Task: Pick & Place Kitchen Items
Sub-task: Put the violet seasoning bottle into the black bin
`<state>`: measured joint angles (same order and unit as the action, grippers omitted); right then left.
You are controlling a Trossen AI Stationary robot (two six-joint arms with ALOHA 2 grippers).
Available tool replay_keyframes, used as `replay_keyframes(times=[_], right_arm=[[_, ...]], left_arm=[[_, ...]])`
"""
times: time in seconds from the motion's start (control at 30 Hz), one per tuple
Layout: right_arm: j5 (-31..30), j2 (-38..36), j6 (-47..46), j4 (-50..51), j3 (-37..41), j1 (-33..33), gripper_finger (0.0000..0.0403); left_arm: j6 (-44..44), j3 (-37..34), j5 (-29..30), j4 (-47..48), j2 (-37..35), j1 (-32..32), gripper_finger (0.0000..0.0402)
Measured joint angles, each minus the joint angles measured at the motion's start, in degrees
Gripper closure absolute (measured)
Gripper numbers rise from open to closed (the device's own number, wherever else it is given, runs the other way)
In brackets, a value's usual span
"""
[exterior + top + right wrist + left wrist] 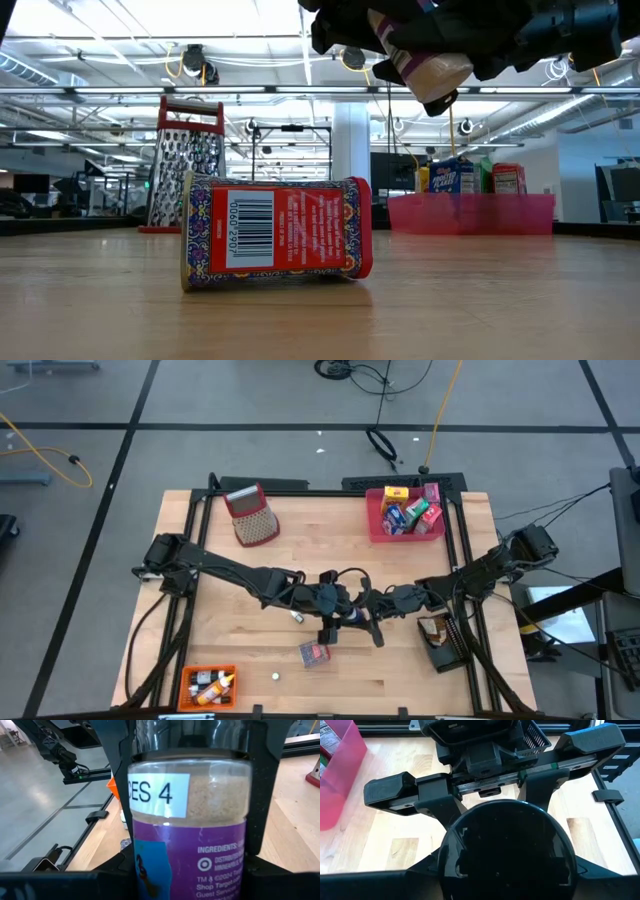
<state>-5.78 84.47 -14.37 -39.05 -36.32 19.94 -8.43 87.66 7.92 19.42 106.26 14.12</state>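
Handover looks like the step in hand: the spice jar point(187, 820) hangs in mid-air over the middle of the worktop point(240, 630), with the left gripper point(330, 603) clamped on its dark lid end and the right gripper point(372, 610) closed round its clear, purple-labelled body. Risk, as I judge it, is that one gripper lets go before the other has a firm hold, or both pull crosswise, so the jar twists out and drops. It would fall close to the red tin point(277, 232) lying on its side below and could knock it away.
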Motion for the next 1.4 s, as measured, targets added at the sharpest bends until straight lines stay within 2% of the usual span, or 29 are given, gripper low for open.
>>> replay_keyframes(times=[0.23, 0.5, 0.67, 0.8, 0.97, 1.13, 1.27, 1.4], right_arm=[[0.01, 0.0, -0.15, 0.14, 0.0, 0.02, 0.0244], [1.1, 0.19, 0.71, 1.3, 0.28, 0.21, 0.0246], [0.54, -0.45, 0.7, 0.79, 0.2, 0.36, 0.0246], [-0.64, -4.95, 1.49, 7.1, 0.22, 1.85, 0.0246], [-11.76, -15.76, 0.76, 20.7, 0.22, 7.09, 0.0246], [-24.19, -25.56, -4.51, 32.79, 0.22, 16.39, 0.0247], [-34.74, -30.24, -11.84, 40.98, 0.22, 25.49, 0.0247], [-44.87, -31.18, -19.73, 46.37, 0.22, 35.26, 0.0247]], left_arm=[[-0.25, -0.02, -1.66, -0.02, -0.02, 0.01, 0.0195], [0.73, 2.66, -0.61, 1.78, -0.26, 1.85, 0.0135], [3.39, 7.65, 1.07, 7.73, -0.35, 2.82, 0.011], [1.31, 10.36, 3.91, 14.06, -0.5, 3.65, 0.0106], [-0.97, 11.18, 6.18, 20.43, -0.35, 5.19, 0.0105], [-2.72, 11.23, 8.93, 23.38, -0.33, 7.05, 0.0105], [-2.88, 11.23, 10.98, 23.61, -0.33, 7.96, 0.0105], [-3.29, 11.23, 11.91, 23.71, -0.31, 8.54, 0.0105]])
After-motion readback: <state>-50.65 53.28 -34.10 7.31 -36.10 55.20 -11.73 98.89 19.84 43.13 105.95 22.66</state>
